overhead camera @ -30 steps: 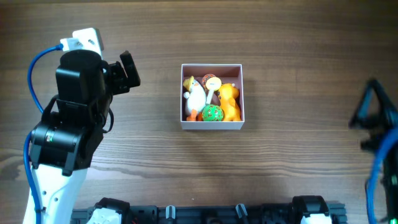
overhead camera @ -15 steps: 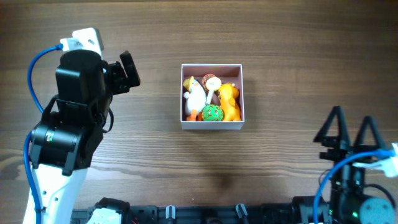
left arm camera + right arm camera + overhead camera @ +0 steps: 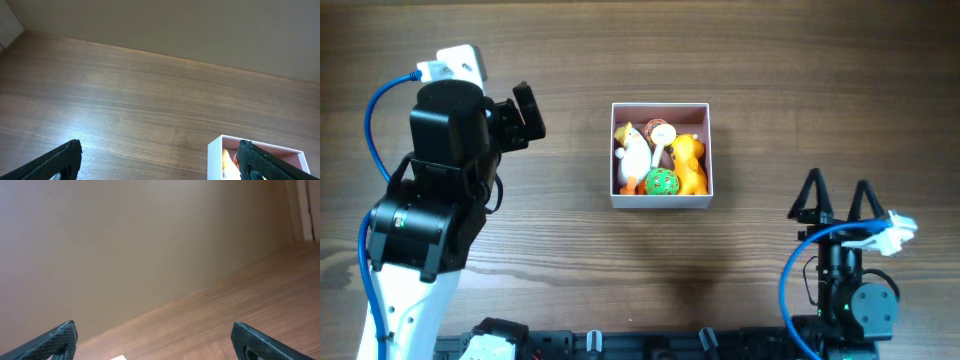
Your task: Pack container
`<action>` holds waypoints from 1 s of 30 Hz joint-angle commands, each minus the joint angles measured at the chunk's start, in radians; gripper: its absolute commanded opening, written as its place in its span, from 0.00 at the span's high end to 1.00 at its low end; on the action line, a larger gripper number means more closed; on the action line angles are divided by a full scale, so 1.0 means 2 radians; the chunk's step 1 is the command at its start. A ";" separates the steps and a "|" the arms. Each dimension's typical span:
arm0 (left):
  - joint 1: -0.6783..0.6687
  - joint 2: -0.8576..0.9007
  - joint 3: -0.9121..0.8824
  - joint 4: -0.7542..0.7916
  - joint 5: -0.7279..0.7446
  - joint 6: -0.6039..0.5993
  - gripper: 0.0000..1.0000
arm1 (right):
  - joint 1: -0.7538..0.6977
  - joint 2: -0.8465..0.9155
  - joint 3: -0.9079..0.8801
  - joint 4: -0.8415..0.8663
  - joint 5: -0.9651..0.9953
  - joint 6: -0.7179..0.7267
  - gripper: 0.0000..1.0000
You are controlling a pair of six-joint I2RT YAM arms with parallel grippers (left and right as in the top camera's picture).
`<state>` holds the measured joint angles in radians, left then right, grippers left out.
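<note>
The container (image 3: 661, 200) is a small square white box with a pink inside, in the middle of the table. It holds a white and orange duck toy (image 3: 635, 152), an orange toy (image 3: 690, 162), a green ball (image 3: 661, 182) and a small round toy (image 3: 662, 131). My left gripper (image 3: 525, 114) is open and empty, left of the container and apart from it. Its wrist view shows the container's white corner (image 3: 216, 155) at lower right. My right gripper (image 3: 836, 198) is open and empty near the front right, fingers pointing away from me.
The brown wooden table (image 3: 780, 80) spreads all around the container. A black rail (image 3: 650, 345) runs along the front edge. A beige wall (image 3: 125, 240) fills most of the right wrist view.
My right arm has swung in from the far right edge to the front right and drawn back toward its base. The left arm and the container have not moved.
</note>
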<state>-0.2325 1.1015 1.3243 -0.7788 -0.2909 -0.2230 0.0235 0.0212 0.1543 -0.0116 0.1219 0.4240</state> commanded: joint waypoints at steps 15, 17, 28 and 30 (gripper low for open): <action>0.003 0.001 0.000 0.001 -0.003 0.003 0.00 | 0.003 -0.009 -0.066 -0.007 -0.044 -0.107 0.00; 0.003 0.001 0.000 0.001 -0.003 0.003 0.00 | 0.003 -0.009 -0.066 -0.007 -0.044 -0.107 0.00; 0.003 0.001 0.000 0.001 -0.003 0.003 0.00 | 0.002 -0.009 -0.066 -0.007 -0.043 -0.107 0.00; 0.003 0.001 0.000 0.001 -0.003 0.003 0.00 | 0.003 -0.009 -0.066 -0.007 -0.043 -0.107 0.00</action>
<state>-0.2325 1.1015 1.3243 -0.7788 -0.2909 -0.2230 0.0235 0.0200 0.0265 -0.0288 0.0517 0.2283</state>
